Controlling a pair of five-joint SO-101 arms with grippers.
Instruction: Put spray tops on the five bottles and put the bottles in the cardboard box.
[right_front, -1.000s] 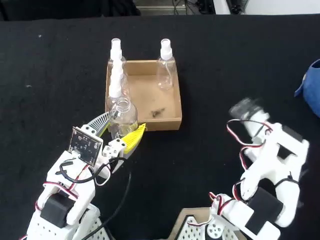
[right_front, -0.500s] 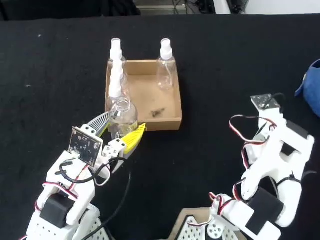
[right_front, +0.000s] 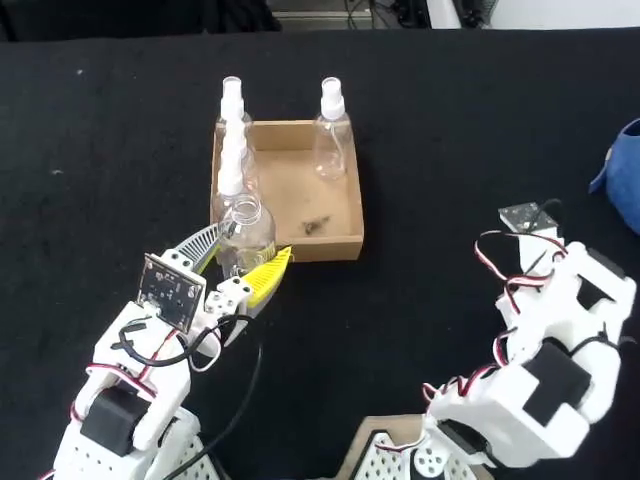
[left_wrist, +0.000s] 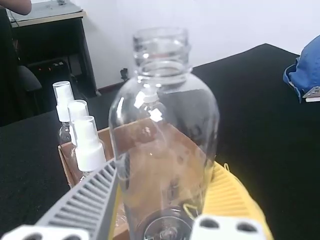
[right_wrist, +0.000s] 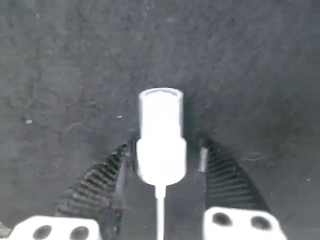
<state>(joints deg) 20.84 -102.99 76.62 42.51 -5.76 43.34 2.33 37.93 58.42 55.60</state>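
Observation:
My left gripper (right_front: 250, 245) is shut on a clear bottle (right_front: 245, 225) with no top, held upright at the near left corner of the cardboard box (right_front: 345, 235). Up close, the bottle (left_wrist: 165, 135) stands between a grey and a yellow finger (left_wrist: 227, 195). Four bottles with white spray tops stand at the box: two (right_front: 232, 165) inside by the left wall, one (right_front: 232, 105) at the far left corner, one (right_front: 332, 130) at the far right. My right gripper (right_wrist: 165, 150) is open, low over the black table, with a loose white spray top (right_wrist: 161, 125) between its fingers.
The right arm (right_front: 550, 330) is folded at the near right of the table. A blue object (right_front: 625, 170) lies at the right edge. The black tabletop (right_front: 450, 120) is bare between the box and the right arm.
The right arm's wrist swung right and then drew back a little toward the near edge. The left arm and its bottle have not moved.

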